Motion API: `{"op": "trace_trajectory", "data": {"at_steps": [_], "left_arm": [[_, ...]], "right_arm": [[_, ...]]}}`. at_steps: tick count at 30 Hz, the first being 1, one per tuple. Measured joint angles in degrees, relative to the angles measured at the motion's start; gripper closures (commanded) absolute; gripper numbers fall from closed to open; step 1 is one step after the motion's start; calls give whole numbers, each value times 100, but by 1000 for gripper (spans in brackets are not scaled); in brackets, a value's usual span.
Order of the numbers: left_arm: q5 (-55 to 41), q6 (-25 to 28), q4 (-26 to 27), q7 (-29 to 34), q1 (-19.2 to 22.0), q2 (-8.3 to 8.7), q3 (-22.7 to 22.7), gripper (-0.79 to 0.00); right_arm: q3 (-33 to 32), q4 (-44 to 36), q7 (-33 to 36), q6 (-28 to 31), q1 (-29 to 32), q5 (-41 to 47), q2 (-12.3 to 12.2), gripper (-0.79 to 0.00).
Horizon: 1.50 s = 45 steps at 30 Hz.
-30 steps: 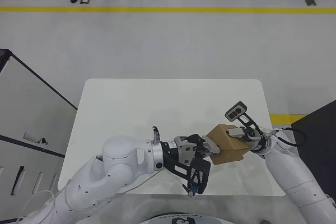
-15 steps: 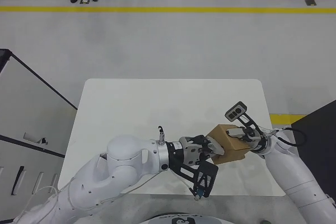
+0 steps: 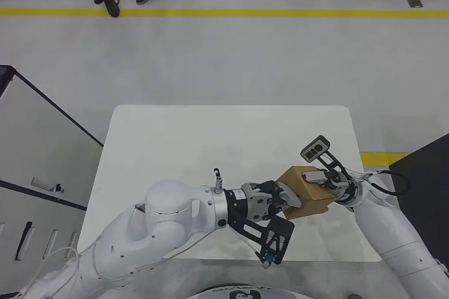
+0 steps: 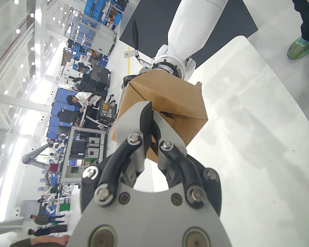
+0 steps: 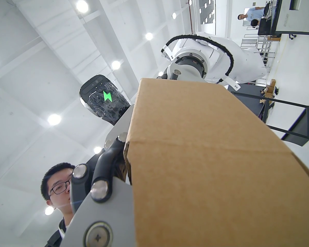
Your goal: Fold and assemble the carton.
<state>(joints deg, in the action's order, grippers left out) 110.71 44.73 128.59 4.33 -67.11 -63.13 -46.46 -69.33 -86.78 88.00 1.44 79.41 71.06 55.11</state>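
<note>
1. Carton [image 3: 305, 196] was at near-right part of surface [image 3: 209, 142], betw. both grippers.
2. L gripper [image 4: 152, 115] was clenched on carton flap.
3. R gripper [image 3: 319, 182] was at carton's right side; it was clenched on carton's edge.
4. Black cabinet [image 3: 434, 172] stood just right of surface.

I saw the white table [image 3: 172, 149] lying under the fingers [image 4: 131, 123] of the left gripper [image 4: 152, 111], a yellow floor line [image 3: 209, 13] well off to one side of them, and a grey cabinet [image 3: 22, 149] far behind them.
</note>
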Motion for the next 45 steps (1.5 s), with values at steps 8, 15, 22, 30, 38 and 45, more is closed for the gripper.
{"op": "trace_trajectory", "data": {"at_steps": [8, 15, 22, 30, 38, 45], "left_arm": [[18, 22, -63, -17, 88, -28, 74, 0], [-10, 33, -135, -28, 177, -56, 123, 0], [-41, 26, -192, -31, 247, -85, 166, 0], [-59, 15, -254, -29, 294, -110, 196, 0], [-77, 18, -284, -27, 312, -126, 202, 0], [-73, -1, -247, -6, 293, -127, 151, 0]], "right_arm": [[0, 0, 0, 0, 0, 0, 0, 0], [0, 0, 0, 0, 0, 0, 0, 0], [0, 0, 0, 0, 0, 0, 0, 0], [0, 0, 0, 0, 0, 0, 0, 0], [0, 0, 0, 0, 0, 0, 0, 0], [0, 0, 0, 0, 0, 0, 0, 0]]}}
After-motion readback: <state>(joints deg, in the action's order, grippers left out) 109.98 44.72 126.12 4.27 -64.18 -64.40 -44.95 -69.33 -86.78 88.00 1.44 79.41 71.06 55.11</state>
